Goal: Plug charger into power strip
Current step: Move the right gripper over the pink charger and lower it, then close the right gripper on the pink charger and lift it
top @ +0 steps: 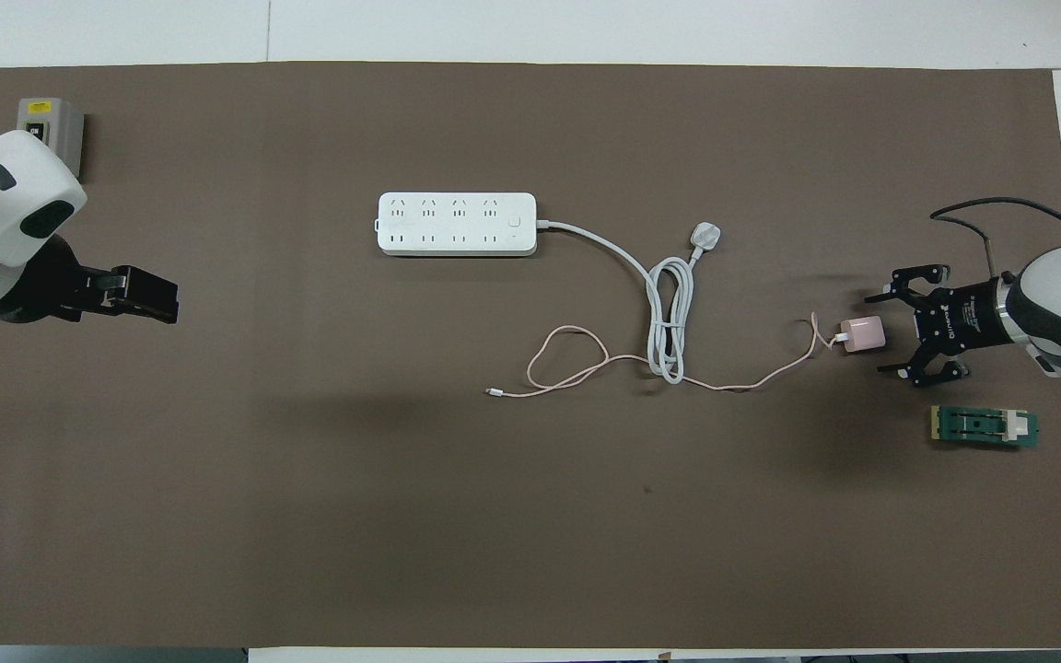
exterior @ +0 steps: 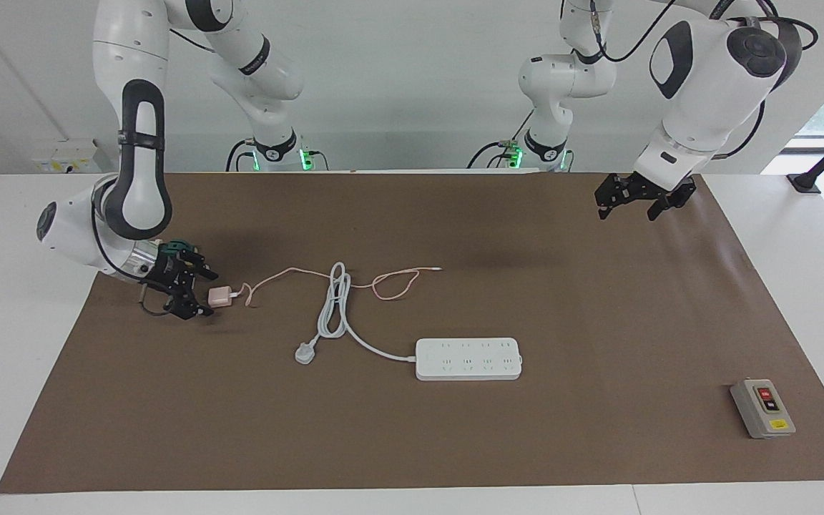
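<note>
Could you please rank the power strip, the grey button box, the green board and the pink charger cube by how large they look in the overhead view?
1. power strip
2. green board
3. grey button box, partly hidden by the left arm, so its place against the board is unsure
4. charger, the smallest

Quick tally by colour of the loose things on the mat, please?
White: 1, the power strip with its cord
Pink: 1, the charger with its cable
Grey: 1, the button box
Green: 1, the green part
Total: 4
</note>
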`<state>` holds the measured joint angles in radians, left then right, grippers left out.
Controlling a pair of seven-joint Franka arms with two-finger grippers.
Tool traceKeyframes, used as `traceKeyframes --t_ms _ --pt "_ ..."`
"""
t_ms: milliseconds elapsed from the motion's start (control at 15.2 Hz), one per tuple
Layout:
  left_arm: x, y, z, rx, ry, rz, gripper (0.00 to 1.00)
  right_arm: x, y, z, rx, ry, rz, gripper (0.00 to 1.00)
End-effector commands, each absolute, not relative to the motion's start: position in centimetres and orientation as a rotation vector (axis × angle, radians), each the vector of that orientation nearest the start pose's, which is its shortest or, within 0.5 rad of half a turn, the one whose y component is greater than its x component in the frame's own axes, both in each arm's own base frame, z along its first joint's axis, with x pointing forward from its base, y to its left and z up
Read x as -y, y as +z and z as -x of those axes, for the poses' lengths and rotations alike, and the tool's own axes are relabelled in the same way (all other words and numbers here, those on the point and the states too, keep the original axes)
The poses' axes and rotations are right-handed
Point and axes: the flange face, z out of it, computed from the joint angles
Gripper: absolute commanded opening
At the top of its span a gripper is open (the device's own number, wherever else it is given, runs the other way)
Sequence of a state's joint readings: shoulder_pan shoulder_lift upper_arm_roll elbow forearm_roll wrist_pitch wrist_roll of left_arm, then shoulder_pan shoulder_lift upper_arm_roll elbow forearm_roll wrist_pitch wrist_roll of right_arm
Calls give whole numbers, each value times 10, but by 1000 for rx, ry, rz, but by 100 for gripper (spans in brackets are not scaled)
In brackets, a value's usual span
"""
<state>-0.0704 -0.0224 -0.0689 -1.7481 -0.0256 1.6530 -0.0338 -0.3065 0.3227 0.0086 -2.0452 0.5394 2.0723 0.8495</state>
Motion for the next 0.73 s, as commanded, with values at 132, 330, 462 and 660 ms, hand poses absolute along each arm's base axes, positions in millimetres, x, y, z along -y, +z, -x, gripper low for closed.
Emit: traceKeyframes --t_ms 132,330,462,660 --pt "78 561 -532 -150 99 3148 100 138 268 -539 -1804 511 2045 87" --pt "78 561 -532 -135 97 3149 100 138 266 -537 -1788 516 2055 61" --pt "78 561 -531 -135 104 3148 100 138 266 -538 -1763 507 2076 27" --pt "79 561 -533 -140 92 3149 100 140 267 -538 -1700 484 2118 0"
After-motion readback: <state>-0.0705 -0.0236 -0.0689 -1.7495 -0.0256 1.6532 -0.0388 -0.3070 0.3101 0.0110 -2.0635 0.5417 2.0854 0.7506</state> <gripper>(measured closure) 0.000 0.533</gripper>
